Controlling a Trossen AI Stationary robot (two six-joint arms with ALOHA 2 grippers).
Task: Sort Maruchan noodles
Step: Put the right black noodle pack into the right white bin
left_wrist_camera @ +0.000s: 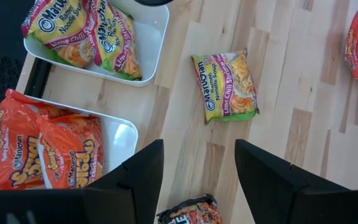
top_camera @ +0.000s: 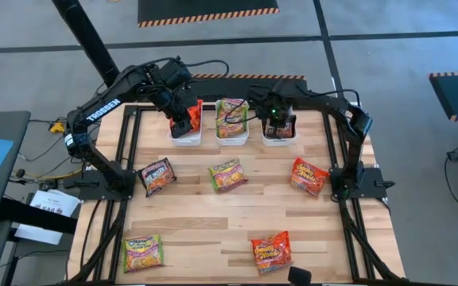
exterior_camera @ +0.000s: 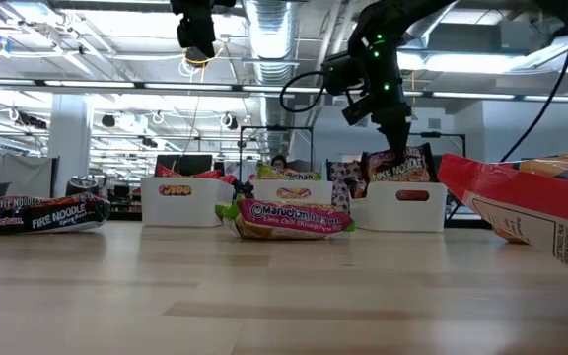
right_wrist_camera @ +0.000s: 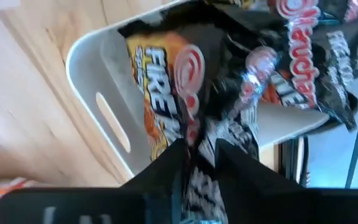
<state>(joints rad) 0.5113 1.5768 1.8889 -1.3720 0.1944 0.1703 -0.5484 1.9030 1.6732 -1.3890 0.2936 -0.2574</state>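
The right hand point(right_wrist_camera: 201, 152) is releasing a black packet point(right_wrist_camera: 229, 93) in the right bin point(right_wrist_camera: 95, 74), fingertips partly buried in crinkled plastic. The left hand point(left_wrist_camera: 194, 171) hangs released above the left bin point(left_wrist_camera: 126, 134). Five packets lie on the worktop point(top_camera: 213, 230).

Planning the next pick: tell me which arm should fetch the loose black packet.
Left. The left gripper hangs open above the red bin, on the black packet's side. The right gripper is releasing a black packet at the far bin.
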